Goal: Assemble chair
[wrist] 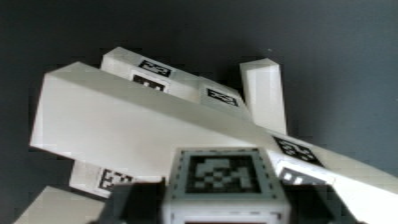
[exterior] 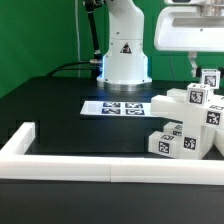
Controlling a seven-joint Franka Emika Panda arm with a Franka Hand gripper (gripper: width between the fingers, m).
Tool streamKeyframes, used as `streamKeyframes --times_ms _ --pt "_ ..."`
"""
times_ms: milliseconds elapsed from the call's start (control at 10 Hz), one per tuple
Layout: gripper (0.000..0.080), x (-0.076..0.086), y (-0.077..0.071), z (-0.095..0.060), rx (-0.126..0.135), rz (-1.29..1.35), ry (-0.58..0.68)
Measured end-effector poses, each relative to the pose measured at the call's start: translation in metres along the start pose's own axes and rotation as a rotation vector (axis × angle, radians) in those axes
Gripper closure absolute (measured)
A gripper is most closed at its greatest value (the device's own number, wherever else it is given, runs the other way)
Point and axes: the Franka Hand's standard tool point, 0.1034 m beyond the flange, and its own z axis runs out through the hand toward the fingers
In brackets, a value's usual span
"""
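I pinch a tagged white part (wrist: 221, 180) between my gripper (wrist: 221, 200). The seat slab (wrist: 134, 120) lies dead ahead at twelve o'clock, its post (wrist: 260, 95) at one o'clock, apparently upright.

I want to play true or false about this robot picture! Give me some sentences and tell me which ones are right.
1. The chair parts sit at the exterior view's right, stacked together. True.
2. The marker board lies flat on the table in front of the robot's base. True.
3. The chair parts are bright red. False: they are white with black-and-white square tags.
4. The wall behind the robot is green. True.
5. The white border rail stands on top of the marker board. False: it lies along the near edge of the table, apart from the board.
6. The claw holds nothing. False: in the wrist view a tagged white piece sits between its fingers.
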Motion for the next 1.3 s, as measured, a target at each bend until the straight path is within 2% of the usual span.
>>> streamKeyframes --times_ms 600,1300 --pt "0.0509 0.0005 0.001 0.0081 -0.007 -0.008 0.0" --pt "0.0509 0.0024 0.001 0.0084 -0.002 -0.008 0.018"
